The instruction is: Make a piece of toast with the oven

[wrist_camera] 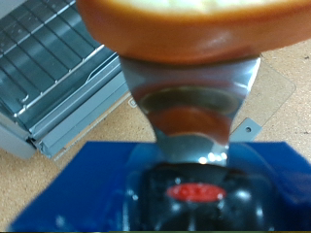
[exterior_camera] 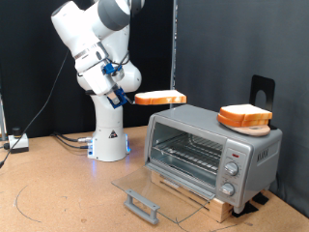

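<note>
Exterior view: piece of toast (exterior_camera: 160,98) above open oven (exterior_camera: 212,151); end effector (exterior_camera: 128,96) grip unclear.

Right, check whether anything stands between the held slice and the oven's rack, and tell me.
Nothing visible does. The end effector holds a spatula with the piece of toast on it in the air, above and to the exterior view's left of the oven. The glass door is folded down flat, so the wire rack is exposed. The bread pile sits on the oven's roof, off the route.
</note>
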Controlling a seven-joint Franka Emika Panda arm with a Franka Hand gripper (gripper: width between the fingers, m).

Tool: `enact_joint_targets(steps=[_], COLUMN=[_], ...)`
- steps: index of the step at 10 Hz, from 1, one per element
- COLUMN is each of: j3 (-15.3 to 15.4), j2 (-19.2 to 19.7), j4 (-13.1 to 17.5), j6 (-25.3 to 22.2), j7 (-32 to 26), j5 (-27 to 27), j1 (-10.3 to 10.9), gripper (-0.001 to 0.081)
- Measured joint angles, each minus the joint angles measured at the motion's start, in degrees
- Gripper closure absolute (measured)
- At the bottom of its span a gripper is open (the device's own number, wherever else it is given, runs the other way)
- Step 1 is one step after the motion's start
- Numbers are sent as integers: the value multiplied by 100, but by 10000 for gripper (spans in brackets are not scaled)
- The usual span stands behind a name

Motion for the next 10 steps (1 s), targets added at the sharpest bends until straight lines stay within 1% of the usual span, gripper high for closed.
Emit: enact_joint_targets(steps=[2,4,5,6,7,8,9,10], j3=[0,3,3,5,11,11,34,96], j2=[232,707,966,1221,1437,1434,1437,1460], j4=[-78,-70,-45,-33,54,43,-8,-100], j6=[261,540,694,958,1101,1094,1212,1456], j7=[-283,-457,-559,-607,-630,-629,-663,-670], j5=[-232,-614,-715,-724,-724,-724,-752,-840], j1=[-36,-69,-71,-71,-71,-71,-70,-70], gripper=[410,410,410,410,410,410,410,410])
